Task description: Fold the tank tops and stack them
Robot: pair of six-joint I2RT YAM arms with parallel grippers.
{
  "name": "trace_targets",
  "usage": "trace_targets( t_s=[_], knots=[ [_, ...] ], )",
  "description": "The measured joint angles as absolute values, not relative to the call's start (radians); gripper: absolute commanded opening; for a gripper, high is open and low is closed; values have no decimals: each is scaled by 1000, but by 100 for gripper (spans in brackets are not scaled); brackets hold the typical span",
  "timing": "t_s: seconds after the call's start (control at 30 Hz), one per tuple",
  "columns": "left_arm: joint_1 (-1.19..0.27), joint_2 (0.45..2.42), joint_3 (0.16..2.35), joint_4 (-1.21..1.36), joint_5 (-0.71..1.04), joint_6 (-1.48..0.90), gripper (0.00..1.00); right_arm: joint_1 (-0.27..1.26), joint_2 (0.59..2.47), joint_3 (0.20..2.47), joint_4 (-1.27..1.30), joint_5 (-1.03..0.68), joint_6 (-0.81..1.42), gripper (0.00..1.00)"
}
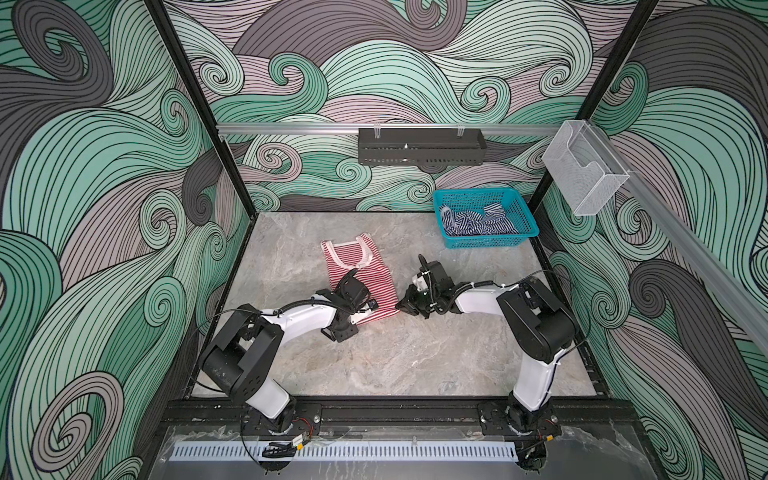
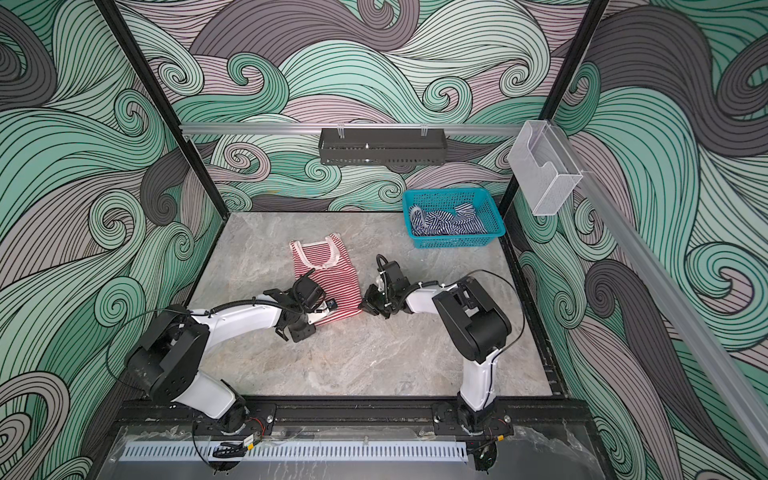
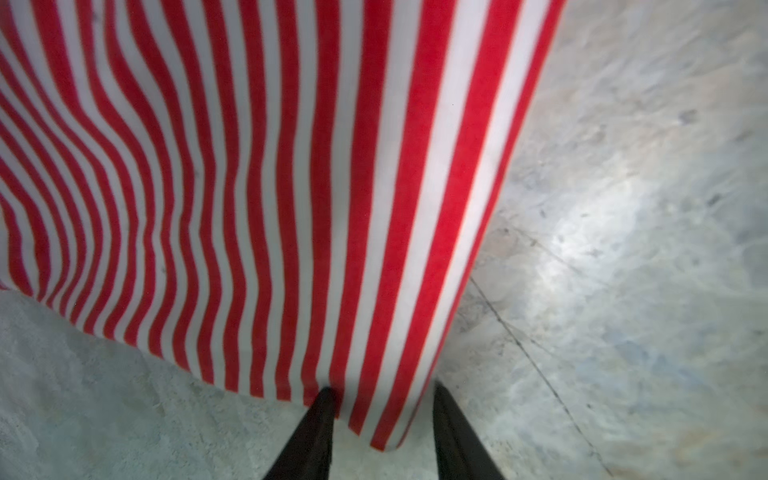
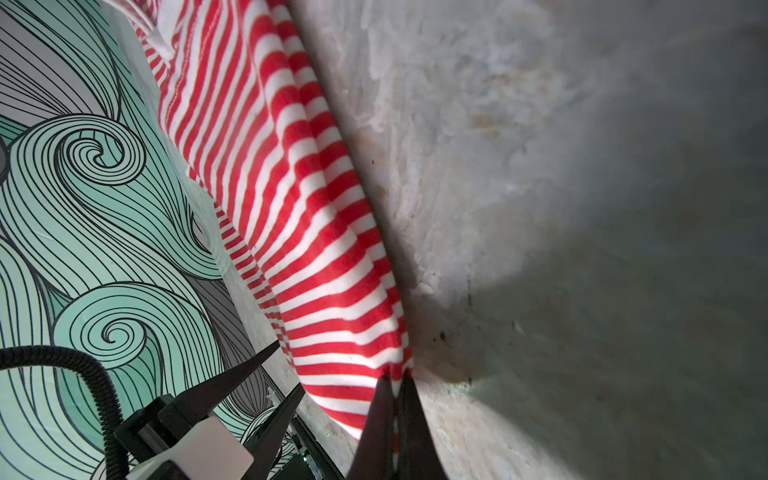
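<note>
Item: red top, lying flat mid-tabletop, straps and neckline at the far end, hem at the near end, not yet folded. Second item: navy top, crumpled in the basket at the far right, untouched. Step in hand, as judged: taking hold of both near hem corners for the first fold of the red top. Right pincer: closed tight on the near-right hem corner, with the cloth gathered into pleats at the tips. Left pincer: tips part-way apart, one on each side of the near-left hem corner, with cloth between them but no pinch to be seen. Pose: both arms reach in low from the near rail, forearms nearly level and wrists bent down to the tabletop. The left arm comes in from the left along the hem line and the right arm from the right, so the two pincers face each other across the hem. Next move, as judged: the left pincer must close on its corner. Both then need to lift evenly and carry the hem far toward the straps, keeping the cloth taut so the fold lands square. The navy top follows, to be stacked after.
</note>
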State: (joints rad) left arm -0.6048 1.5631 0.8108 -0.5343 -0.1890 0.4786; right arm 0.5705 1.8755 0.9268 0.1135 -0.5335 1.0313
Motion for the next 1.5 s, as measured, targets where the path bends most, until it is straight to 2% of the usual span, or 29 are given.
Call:
trace_targets(
  t_s=[0.13,0.2,0.3,0.47,0.67,0.97,1.17,1.33,1.5],
  knots=[
    [-605,1596,845,-571,-171,484,27,566,1869,927,111,-538,1031,0],
    [-605,1610,860,-585,-167,490,14,563,1862,927,109,-540,1031,0],
    [-606,1626,879,-599,-152,503,0,558,1848,927,108,-545,1031,0],
    [-619,1639,909,-648,-101,518,0,551,1815,926,96,-554,1025,0],
    [-708,1641,958,-759,2,533,0,545,1724,891,39,-557,998,0],
    [-838,1631,1124,-958,246,553,0,524,1360,791,-207,-534,952,0],
    [-878,1630,1306,-1112,447,570,0,449,1118,801,-360,-531,942,0],
    [-878,1613,1394,-1177,545,598,0,426,1114,873,-439,-533,938,0],
    [-841,1581,1344,-1128,513,589,0,426,1227,998,-470,-554,918,0]
  ],
)
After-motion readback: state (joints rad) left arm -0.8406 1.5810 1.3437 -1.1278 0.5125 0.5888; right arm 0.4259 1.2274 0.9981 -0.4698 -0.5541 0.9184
